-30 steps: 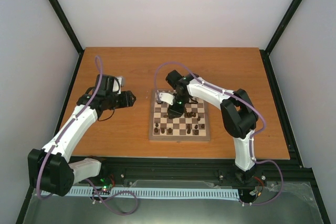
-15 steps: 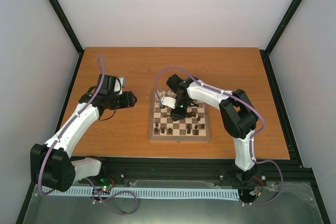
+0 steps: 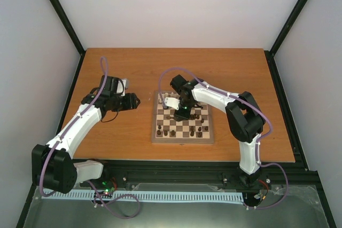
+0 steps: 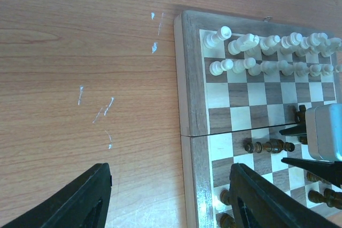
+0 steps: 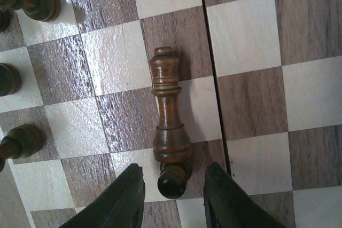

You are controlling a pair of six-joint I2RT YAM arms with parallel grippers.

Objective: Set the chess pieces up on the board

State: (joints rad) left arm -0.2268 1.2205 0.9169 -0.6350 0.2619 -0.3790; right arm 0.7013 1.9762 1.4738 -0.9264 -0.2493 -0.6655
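**Chess pieces (image 4: 247,41): one dark piece down mid-board, right tool spread over it**

On the board (image 4: 188,105), the fallen dark piece (image 5: 170,116) lies flat across the squares; in the right wrist view its crown points to 12 o'clock and its foot to 6. The right tool (image 5: 173,198) is spread, one finger on each side of the foot end, pinching nothing; the left tool (image 4: 168,206) is spread too, over the worktop (image 4: 80,52) off the board's 9 o'clock edge in the top view.

You should judge the piece light, stiff and glossy; being turned round, it will likely roll or squirt out of a loose pinch; take it across the narrow stem just above the foot.

A dark knob (image 5: 173,179) touches the foot; you cannot tell whether it is a separate pawn. In the top view the right arm hides the squares beneath it; the left wrist view cuts the board off at 3 o'clock; the rear parts of both tools' fingers run out of frame at 6 o'clock.
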